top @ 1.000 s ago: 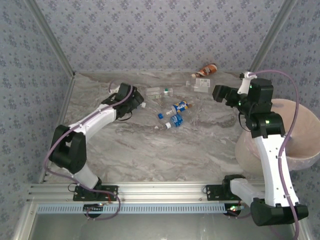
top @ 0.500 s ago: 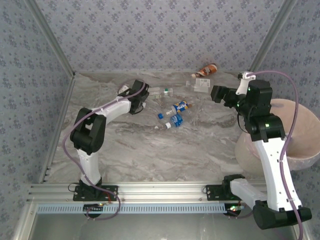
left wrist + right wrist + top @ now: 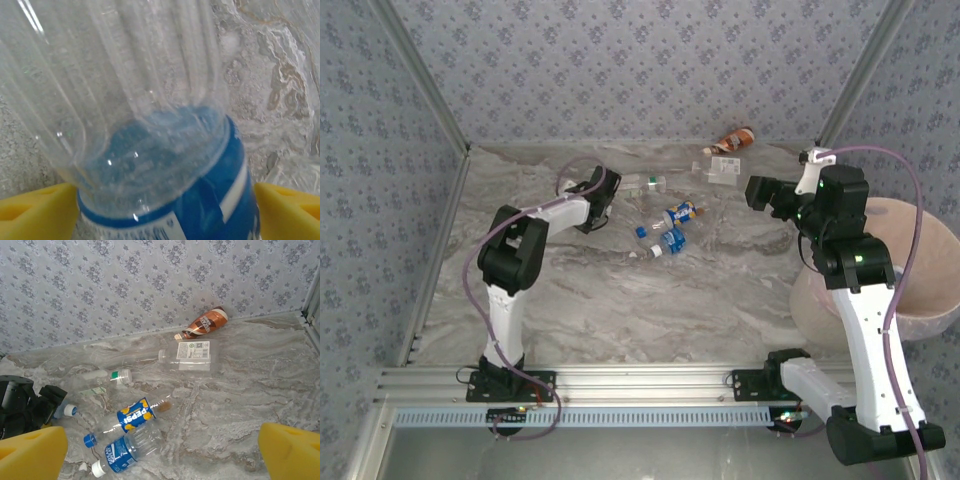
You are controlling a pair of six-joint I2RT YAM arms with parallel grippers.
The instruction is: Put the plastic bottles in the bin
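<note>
Left gripper [image 3: 165, 205]: spread wide, blue-labelled bottle [image 3: 150, 100] between its fingers.
Right gripper [image 3: 756, 190]: wide apart, empty, near the bin [image 3: 920, 250].
Other bottles [image 3: 135, 415]: lying on the table [image 3: 620, 300].

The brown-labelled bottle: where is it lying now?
Top view: the brown-labelled bottle lies against the far wall, right of centre, just behind the clear white-labelled bottle.
</note>
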